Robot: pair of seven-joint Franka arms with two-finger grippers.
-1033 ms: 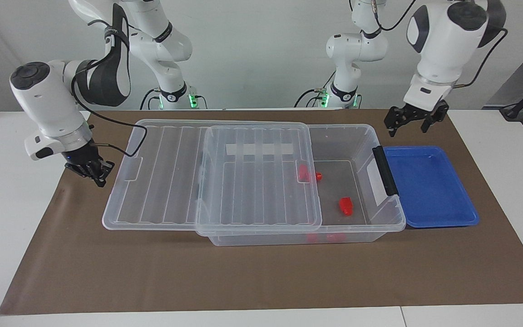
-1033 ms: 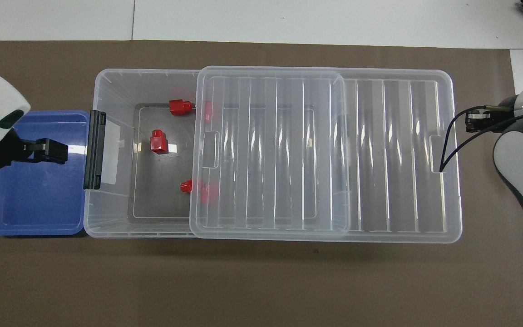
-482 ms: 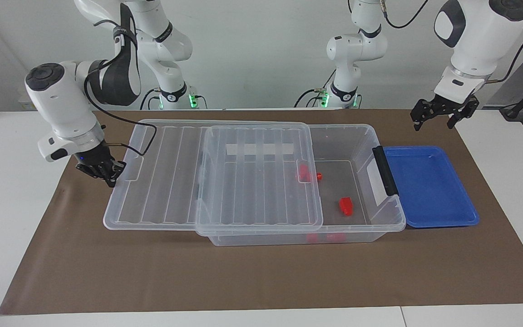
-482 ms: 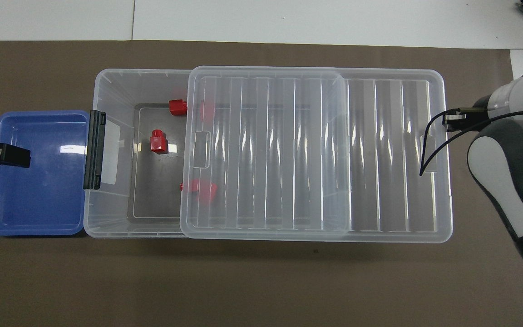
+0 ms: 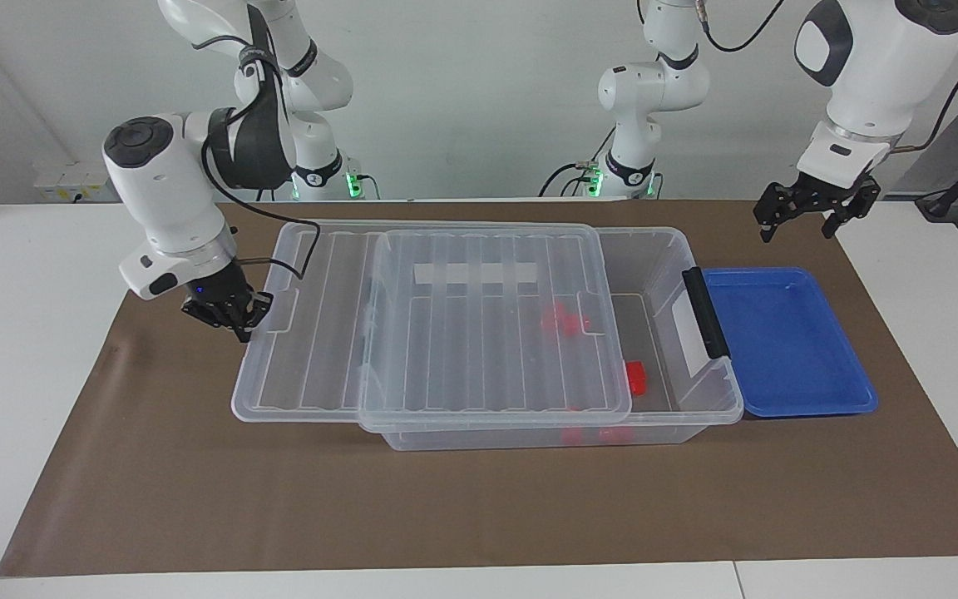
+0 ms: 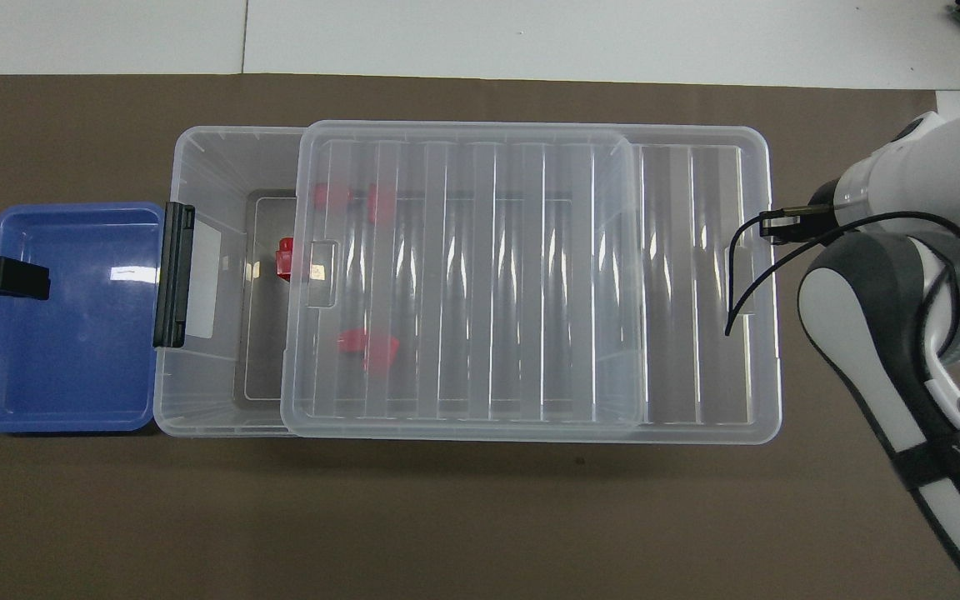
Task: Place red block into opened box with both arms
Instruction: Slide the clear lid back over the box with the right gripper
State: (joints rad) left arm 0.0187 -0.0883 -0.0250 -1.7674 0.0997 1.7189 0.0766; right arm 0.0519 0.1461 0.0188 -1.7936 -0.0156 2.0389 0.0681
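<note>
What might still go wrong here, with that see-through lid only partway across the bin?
The right gripper is shut against the end of the lid, apparently sliding it. If it pushes off-centre, the lid might skew on the box rim and jam. It might also ride up against the black bar instead of seating. The left gripper, open, hangs near the blue tray, too far to steady anything.

You have a clear, glossy plastic box under a ribbed see-through lid that catches streaks of glare, with a matt black bar on one end. The blocks inside look like smooth, bright red plastic, and the blue tray is shiny plastic too. Your worktop is smooth and white, covered by a matt brown paper-like sheet; the arms are glossy white shells with dark grey caps.
</note>
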